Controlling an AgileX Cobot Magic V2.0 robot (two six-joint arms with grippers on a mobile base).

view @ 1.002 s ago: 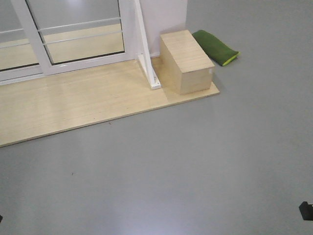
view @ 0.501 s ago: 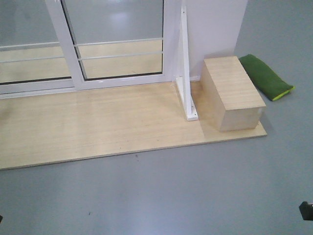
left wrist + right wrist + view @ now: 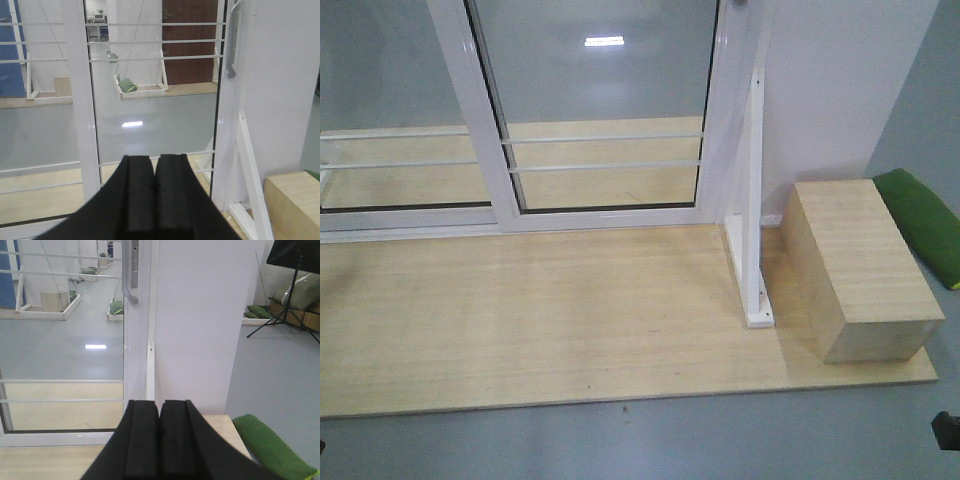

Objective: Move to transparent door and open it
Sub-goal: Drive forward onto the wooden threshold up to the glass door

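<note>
The door (image 3: 605, 100) has been brought nearer and centred within the last second — approach judged nearly done. Its handle (image 3: 230, 44), at the right edge, is unreached. The left end effector (image 3: 154, 200) and right end effector (image 3: 160, 440) are pressed closed — empty.

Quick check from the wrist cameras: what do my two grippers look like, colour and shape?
Both look alike. The left gripper and the right gripper are matte black, each with two flat, square-ended fingers on a wider, sloping black base. No cables, markings or labels show in either wrist view.
</note>
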